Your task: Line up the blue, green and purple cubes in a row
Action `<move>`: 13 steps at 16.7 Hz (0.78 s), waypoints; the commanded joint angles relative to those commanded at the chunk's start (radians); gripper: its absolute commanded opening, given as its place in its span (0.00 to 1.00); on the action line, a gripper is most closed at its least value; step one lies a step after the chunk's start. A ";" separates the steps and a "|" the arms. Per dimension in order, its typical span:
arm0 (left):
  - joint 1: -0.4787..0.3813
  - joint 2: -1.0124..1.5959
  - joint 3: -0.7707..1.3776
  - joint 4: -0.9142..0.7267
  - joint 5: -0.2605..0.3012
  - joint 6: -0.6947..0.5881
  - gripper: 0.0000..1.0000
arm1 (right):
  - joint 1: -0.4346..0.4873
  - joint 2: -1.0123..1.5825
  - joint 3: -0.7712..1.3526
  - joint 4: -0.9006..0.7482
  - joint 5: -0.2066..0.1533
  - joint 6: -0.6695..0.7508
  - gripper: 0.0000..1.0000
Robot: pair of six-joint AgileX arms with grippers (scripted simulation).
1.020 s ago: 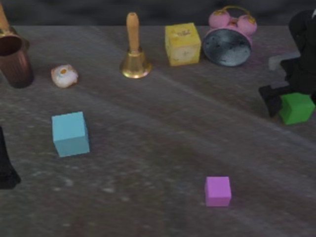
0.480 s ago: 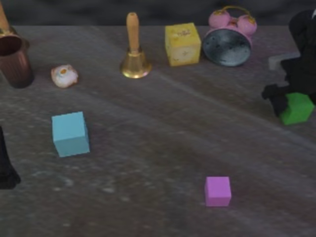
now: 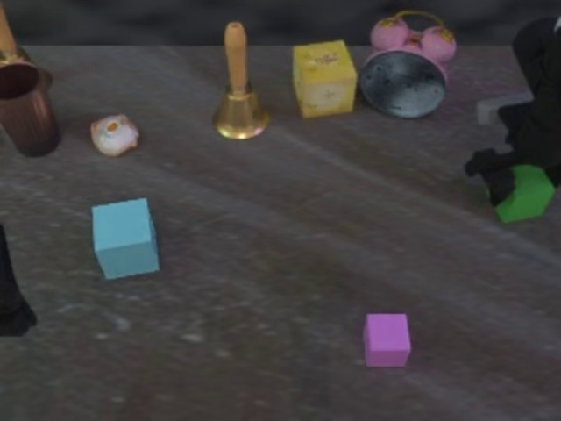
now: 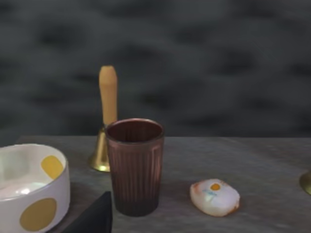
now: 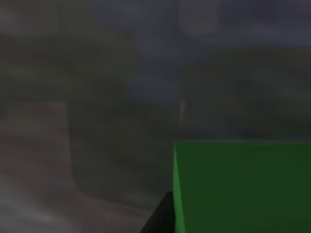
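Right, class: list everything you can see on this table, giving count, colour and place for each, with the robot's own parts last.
Light sky-blue matte cube: one, left side.
Pinkish-purple matte cube: one, near edge, right of centre.
Bright green matte cube: one, far right, at the right gripper.
Yellow cube with pale markings: one, back centre.
Brass bells with wooden handles: two, one at the back, left of the yellow cube, one in the back left corner behind the cup.
Pink alarm clock: one, back right.
Brown ribbed cup: one, back left.
White-and-orange lump: one, beside the cup.
White bowl with yellow spots: one, left wrist view only.
Right gripper: black, at the green cube.
Left arm: black, parked at left edge.
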 joint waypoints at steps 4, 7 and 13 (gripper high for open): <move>0.000 0.000 0.000 0.000 0.000 0.000 1.00 | 0.000 0.000 0.000 0.000 0.000 0.000 0.00; 0.000 0.000 0.000 0.000 0.000 0.000 1.00 | 0.001 -0.021 0.007 -0.010 -0.003 0.002 0.00; 0.000 0.000 0.000 0.000 0.000 0.000 1.00 | 0.010 -0.074 0.120 -0.181 -0.005 -0.001 0.00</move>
